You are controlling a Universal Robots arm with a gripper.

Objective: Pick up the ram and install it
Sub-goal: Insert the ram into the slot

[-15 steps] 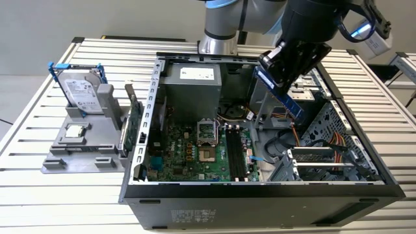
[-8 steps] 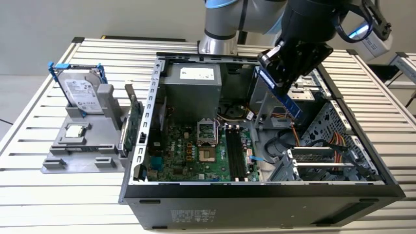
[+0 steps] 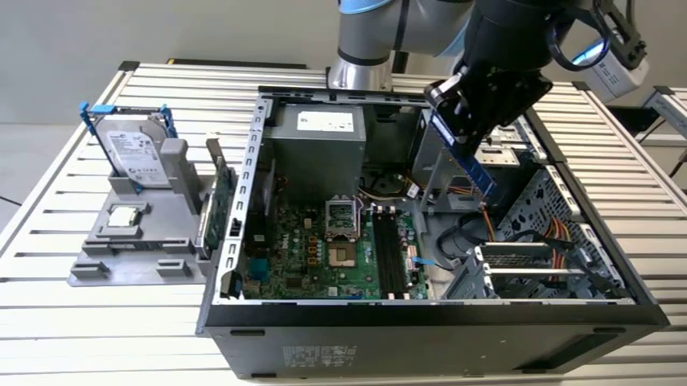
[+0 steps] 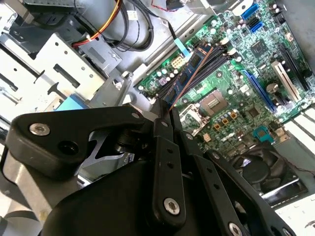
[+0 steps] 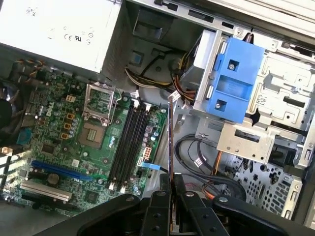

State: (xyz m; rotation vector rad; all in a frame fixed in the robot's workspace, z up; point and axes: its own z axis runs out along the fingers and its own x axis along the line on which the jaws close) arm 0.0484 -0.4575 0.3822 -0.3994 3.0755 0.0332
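Ram (image 3: pixel 481 171): thin long blue stick, tilted, clamped in end effector (image 3: pixel 459 130) over open computer case (image 3: pixel 429 310).

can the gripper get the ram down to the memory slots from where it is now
Probably yes: the gripper, jaws shut on the ram, hangs over the open case, and the memory slots lie uncovered.

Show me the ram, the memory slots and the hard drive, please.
ram (image 3: pixel 480 173), exterior view, middle of its blue face
memory slots (image 5: pixel 129 142), first wrist view, middle of the black slots
hard drive (image 3: pixel 137 157), exterior view, middle of its silver face
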